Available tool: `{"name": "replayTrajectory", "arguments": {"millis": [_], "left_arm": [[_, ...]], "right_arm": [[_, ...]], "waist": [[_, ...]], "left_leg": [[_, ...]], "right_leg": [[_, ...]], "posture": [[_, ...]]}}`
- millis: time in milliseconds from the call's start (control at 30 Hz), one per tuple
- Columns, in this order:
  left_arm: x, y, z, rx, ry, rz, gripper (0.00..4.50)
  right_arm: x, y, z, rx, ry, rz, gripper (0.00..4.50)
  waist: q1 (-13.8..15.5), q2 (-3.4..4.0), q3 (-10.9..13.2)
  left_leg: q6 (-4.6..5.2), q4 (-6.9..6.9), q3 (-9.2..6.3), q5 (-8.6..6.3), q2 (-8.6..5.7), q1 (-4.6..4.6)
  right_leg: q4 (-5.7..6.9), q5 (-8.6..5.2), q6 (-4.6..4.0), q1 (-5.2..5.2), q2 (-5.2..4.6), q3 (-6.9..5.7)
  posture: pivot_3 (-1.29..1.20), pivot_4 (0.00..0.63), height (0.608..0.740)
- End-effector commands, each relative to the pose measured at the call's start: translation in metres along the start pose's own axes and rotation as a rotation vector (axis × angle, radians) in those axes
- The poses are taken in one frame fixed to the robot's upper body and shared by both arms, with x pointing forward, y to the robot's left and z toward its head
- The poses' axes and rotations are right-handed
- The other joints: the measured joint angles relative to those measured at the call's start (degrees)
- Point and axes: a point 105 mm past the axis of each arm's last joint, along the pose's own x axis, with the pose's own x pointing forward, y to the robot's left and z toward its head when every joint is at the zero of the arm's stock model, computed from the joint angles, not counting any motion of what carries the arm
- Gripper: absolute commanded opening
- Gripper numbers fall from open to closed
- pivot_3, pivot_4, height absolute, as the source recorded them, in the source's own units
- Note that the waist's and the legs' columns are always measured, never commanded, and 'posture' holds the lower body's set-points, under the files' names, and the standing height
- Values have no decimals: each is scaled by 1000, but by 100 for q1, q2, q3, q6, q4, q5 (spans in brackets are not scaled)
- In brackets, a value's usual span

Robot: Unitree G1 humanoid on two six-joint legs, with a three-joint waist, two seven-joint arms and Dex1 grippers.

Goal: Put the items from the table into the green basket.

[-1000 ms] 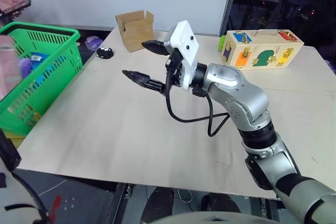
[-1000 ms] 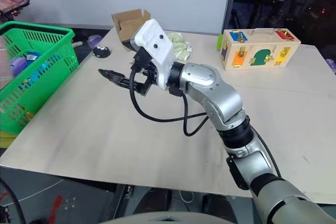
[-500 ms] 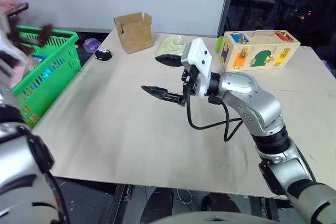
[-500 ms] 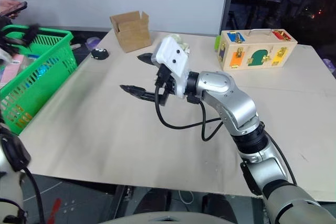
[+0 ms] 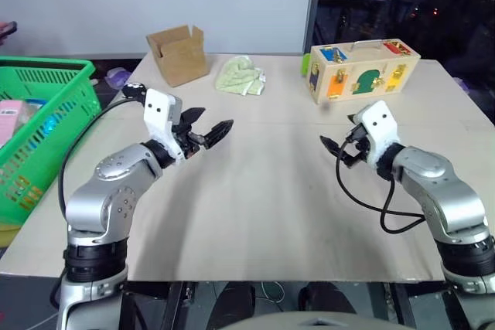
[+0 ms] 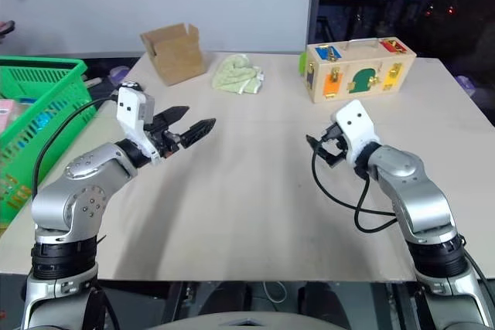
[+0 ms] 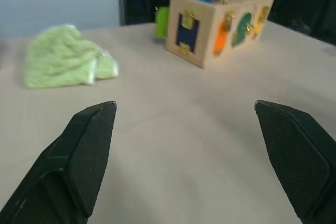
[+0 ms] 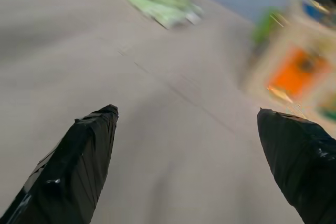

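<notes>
Both grippers are hovering released and empty over the table [image 5: 255, 222]: left gripper [image 5: 209, 127] at 9 o'clock, right gripper [image 5: 334, 151] at 3. The pink box [image 5: 9, 111] is lying inside the green basket [image 5: 46, 83] at far 9 o'clock.

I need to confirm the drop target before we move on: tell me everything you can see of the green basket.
The green basket is bright green plastic with lattice sides and a solid rim. It sits upright off the table's left edge, cut off by the picture's border. Inside lie a pink box and something blue, seen partly through the lattice. Neither gripper touches it.
</notes>
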Motion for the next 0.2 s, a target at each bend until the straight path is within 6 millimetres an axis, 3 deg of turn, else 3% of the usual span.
{"name": "replayTrajectory", "arguments": {"millis": [33, 200], "left_arm": [[-4, -23, -3, 55, 28, -75, 4370], [-11, -33, -13, 39, 57, -101, 4370]], "right_arm": [[-24, -11, -3, -15, -1, -104, 4500], [-43, -7, -14, 19, 21, -125, 4500]], "waist": [[-40, 3, -2], [-97, 8, 0]], "left_leg": [[1, 0, 4, 0, 0, 0], [4, 1, 24, -2, 0, 10]], "right_leg": [[-1, 0, 0, 0, 0, 4], [-7, -2, 2, 3, 1, 27]], "posture": [[-5, 0, 740], [-33, 2, 740]]}}
